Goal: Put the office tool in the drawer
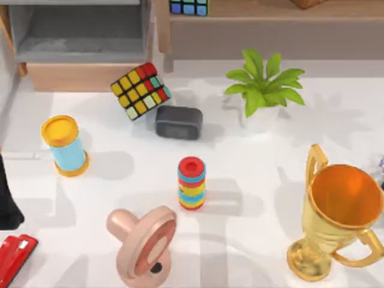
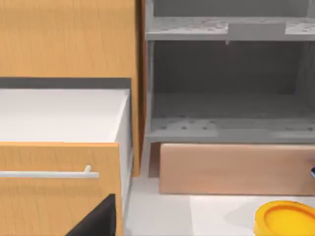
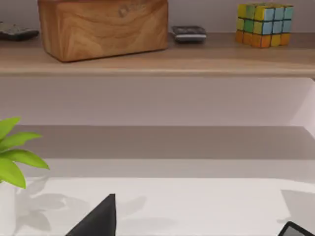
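stapler (image 1: 14, 257): lies at the table's (image 1: 252, 180) lower left corner, red, cut by the frame edge. left arm (image 1: 7, 201) is a dark shape at the left edge just above the stapler; whether its gripper is wide or narrow cannot be told. drawer (image 1: 78, 45) stands open at the left edge, tan front toward the table, white inside. near it: yellow-capped cylinder (image 1: 65, 146), cube (image 1: 141, 91), grey box (image 1: 178, 122), ring stack (image 1: 191, 183).
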Available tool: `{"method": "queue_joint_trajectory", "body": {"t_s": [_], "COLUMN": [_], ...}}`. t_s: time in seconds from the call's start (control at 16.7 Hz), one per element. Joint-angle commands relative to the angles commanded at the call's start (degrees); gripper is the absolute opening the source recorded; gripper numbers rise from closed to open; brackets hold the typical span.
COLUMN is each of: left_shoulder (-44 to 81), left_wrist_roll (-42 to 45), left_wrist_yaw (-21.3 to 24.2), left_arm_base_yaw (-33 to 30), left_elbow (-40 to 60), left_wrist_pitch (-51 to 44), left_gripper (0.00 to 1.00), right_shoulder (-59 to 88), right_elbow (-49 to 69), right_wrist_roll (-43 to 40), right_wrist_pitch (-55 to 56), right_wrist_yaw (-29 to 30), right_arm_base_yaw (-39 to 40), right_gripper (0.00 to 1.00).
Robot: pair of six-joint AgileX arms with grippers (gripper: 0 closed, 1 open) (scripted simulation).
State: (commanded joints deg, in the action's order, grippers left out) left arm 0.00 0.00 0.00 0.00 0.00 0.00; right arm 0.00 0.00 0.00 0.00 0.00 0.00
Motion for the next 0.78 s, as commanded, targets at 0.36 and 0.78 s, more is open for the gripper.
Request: {"method": "queue_joint_trajectory", "body": {"t_s": [0.36,0.78], "left_shoulder": [6.3,39.5], "left_wrist_roll": [2.6,11.6], "left_wrist_yaw": [0.2,-0.2], "left_arm_base_yaw": [-0.6,-1.9], "left_elbow": [5.0,24.4], "left_wrist_pitch": [-5.5,-28.4], "left_gripper": [1.00,1.00], "right_shoulder": [0.0,0.0], "right_elbow": [0.0,0.0], "right_wrist_roll": [0.0,0.0], "right_wrist_pitch": [0.0,0.0], "right_wrist_yaw": [0.0,0.0], "right_arm_base_yaw": [0.0,0.0], "right_gripper": [1.00,1.00]}}
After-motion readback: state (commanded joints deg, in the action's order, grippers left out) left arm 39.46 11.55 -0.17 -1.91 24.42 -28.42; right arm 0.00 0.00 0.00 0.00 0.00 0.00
